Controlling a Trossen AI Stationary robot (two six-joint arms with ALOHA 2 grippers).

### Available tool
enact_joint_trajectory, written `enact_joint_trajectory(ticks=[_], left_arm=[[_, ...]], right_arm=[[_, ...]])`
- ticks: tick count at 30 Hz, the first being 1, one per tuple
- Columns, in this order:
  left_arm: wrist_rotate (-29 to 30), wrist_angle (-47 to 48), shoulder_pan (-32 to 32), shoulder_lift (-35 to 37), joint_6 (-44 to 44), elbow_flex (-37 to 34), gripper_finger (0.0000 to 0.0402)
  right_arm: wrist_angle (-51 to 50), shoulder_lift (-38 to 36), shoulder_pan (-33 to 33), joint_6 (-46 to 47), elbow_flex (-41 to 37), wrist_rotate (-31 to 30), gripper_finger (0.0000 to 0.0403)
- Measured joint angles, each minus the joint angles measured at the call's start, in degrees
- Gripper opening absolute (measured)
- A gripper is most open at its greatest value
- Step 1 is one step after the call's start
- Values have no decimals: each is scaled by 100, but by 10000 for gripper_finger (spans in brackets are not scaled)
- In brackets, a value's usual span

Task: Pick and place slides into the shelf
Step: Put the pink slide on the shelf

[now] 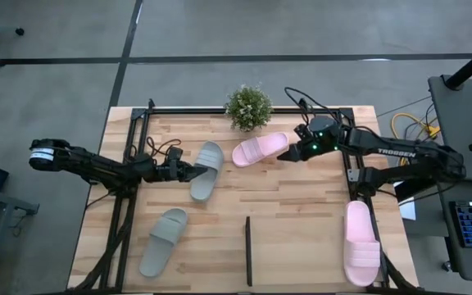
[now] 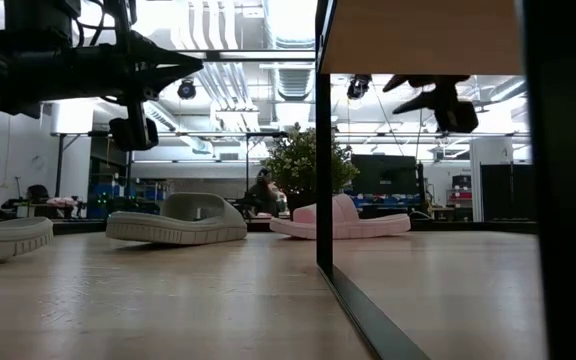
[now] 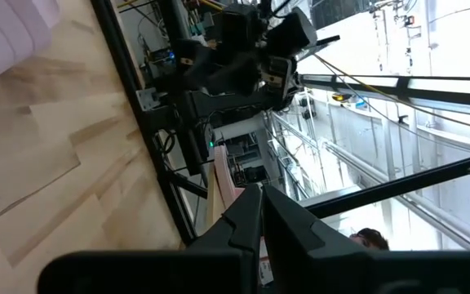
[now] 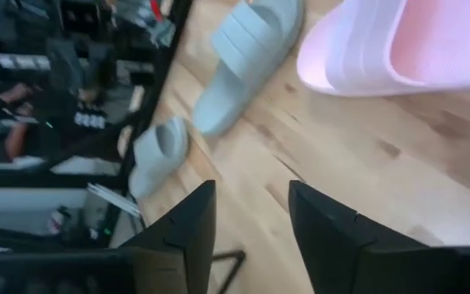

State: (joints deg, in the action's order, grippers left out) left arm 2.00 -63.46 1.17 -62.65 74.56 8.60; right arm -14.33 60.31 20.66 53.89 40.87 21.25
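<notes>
In the high view the left pincer (image 1: 197, 172) is seen at centre left with fingers drawn together, empty — a grey-green slide (image 1: 206, 170) lies just beside its tip. The right pincer (image 1: 288, 154), partly open, hangs at upper centre beside a pink slide (image 1: 260, 149).

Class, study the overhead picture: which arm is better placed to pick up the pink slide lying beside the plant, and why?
Right. The right gripper hangs open next to that pink slide, while the left gripper, fingers together, sits over by a grey-green slide.
</notes>
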Motion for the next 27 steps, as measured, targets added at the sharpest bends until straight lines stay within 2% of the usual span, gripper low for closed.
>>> enact_joint_trajectory(ticks=[5, 10, 18, 27], left_arm=[[0, 0, 0, 0, 0, 0, 0], [-1, 0, 0, 0, 0, 0, 0], [-3, 4, 0, 0, 2, 0, 0], [-10, 4, -1, 0, 4, -2, 0]], right_arm=[[623, 0, 297, 247, -273, 28, 179], [682, 198, 684, 275, -379, 223, 198], [803, 1090, 1014, -273, -100, 733, 199], [1565, 1955, 1043, -308, 171, 741, 195]])
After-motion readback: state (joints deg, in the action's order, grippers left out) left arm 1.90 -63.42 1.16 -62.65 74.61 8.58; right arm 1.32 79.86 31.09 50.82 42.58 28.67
